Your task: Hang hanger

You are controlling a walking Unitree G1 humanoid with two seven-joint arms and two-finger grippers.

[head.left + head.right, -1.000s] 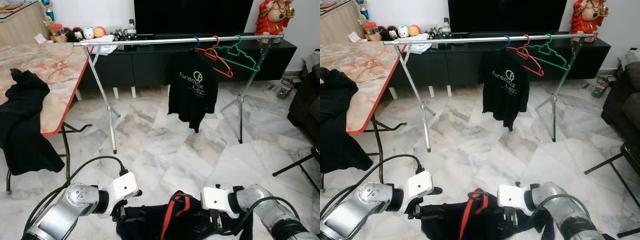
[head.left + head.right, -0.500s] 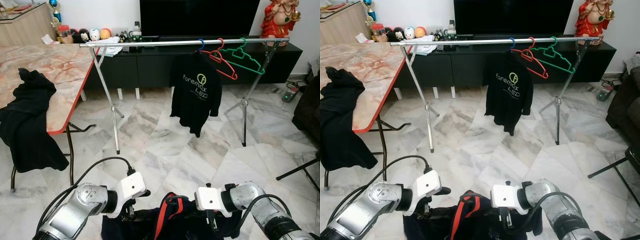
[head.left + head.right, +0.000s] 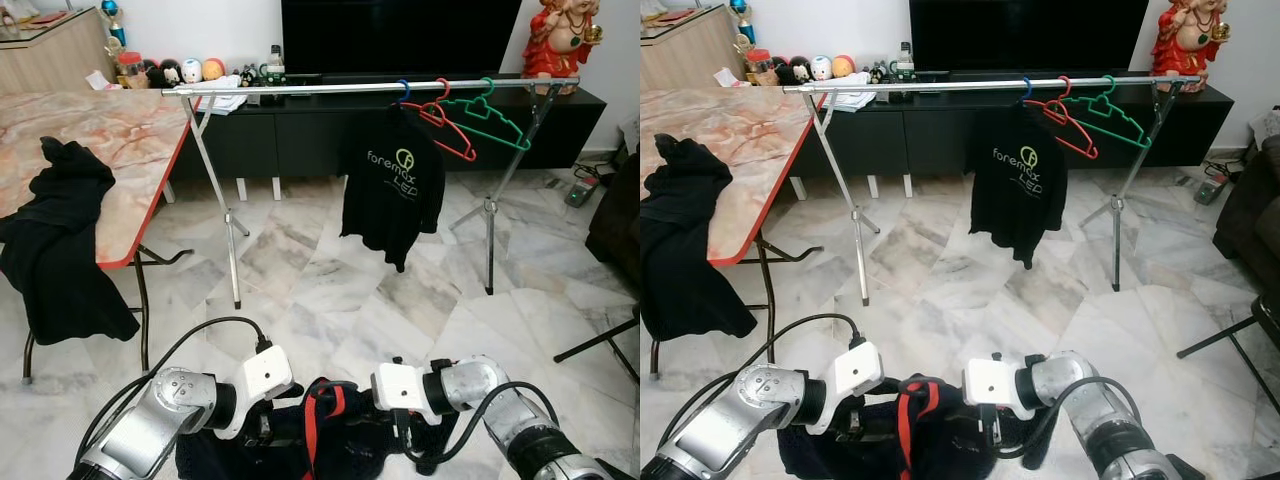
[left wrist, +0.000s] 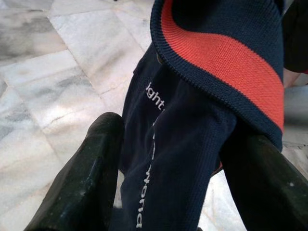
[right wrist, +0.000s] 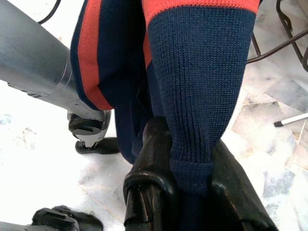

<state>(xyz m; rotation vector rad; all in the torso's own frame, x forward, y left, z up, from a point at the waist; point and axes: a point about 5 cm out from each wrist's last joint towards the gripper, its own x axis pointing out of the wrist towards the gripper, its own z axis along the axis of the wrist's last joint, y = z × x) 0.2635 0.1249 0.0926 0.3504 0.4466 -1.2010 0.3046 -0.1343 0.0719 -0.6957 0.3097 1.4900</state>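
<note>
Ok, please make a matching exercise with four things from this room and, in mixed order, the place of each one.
Things:
1. black T-shirt
2. green hanger
3. navy garment with red stripe
4. black clothing

Places:
A. draped over the edge of the marble table
B. empty on the rail, nearest its right end
C. held low between both grippers
D. hanging on the rail from a blue hook

Pairs: 1-D, 2-B, 3-C, 4-A
</note>
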